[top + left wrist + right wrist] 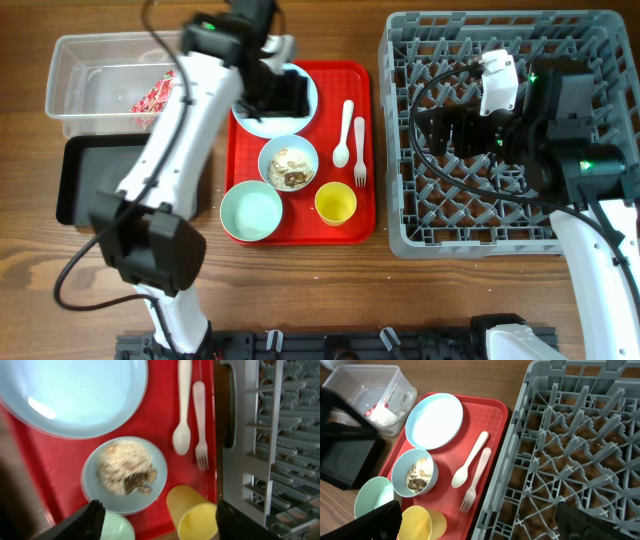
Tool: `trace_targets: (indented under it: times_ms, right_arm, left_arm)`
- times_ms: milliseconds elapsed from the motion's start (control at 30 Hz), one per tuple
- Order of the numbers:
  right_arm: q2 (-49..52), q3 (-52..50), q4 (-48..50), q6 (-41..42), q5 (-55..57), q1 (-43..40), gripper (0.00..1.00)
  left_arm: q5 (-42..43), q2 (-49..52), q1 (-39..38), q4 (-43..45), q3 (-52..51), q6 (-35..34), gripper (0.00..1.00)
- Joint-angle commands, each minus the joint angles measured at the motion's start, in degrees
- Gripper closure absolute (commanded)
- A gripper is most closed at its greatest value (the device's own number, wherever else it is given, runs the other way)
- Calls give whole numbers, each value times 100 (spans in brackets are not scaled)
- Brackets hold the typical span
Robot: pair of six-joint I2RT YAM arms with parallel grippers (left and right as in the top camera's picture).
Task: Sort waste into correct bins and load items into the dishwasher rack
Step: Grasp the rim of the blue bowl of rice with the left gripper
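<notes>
My left gripper [275,92] hovers open and empty over the pale blue plate [262,124] on the red serving tray; in the left wrist view [160,520] its fingers frame the bowl of food scraps [125,472] and the yellow cup [195,516]. The empty green bowl [251,211], white spoon [342,135] and fork [359,152] also lie on the tray. The red wrapper [152,95] lies in the clear tub [75,60], with white material beside it [385,412]. The black tray [85,185] is partly hidden by my left arm. My right gripper [482,522] is open and empty above the grey rack [500,225].
The red serving tray [300,232] sits between the bins on the left and the rack on the right, its right edge close to the rack wall [235,450]. My left arm reaches over the black tray and the tub's right end.
</notes>
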Motion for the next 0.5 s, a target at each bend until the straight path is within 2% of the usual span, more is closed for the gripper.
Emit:
trace_targets:
  times_ms: [0,100,200,233,467]
  right_arm:
    - [57,116,72,133,17,-22,0]
    - [57,116,70,162,17,-22,0]
    - [57,116,70,291,17,-22,0]
    - [57,116,63,308,-7,-22,0]
    - [57,116,44,323,-4,-22,0]
  left_arm:
    - [-437,76,-511,861,-850,-1069,28]
    - [-911,85,-839,1545,-1384,-1805,30]
    - [-1156,85,-1082,1956,-1753,-2277,42]
    - [-1405,85,-1207,2109,-1982,-2649,47]
    - [-2122,85,-1408,2481,-2658,-3093,54]
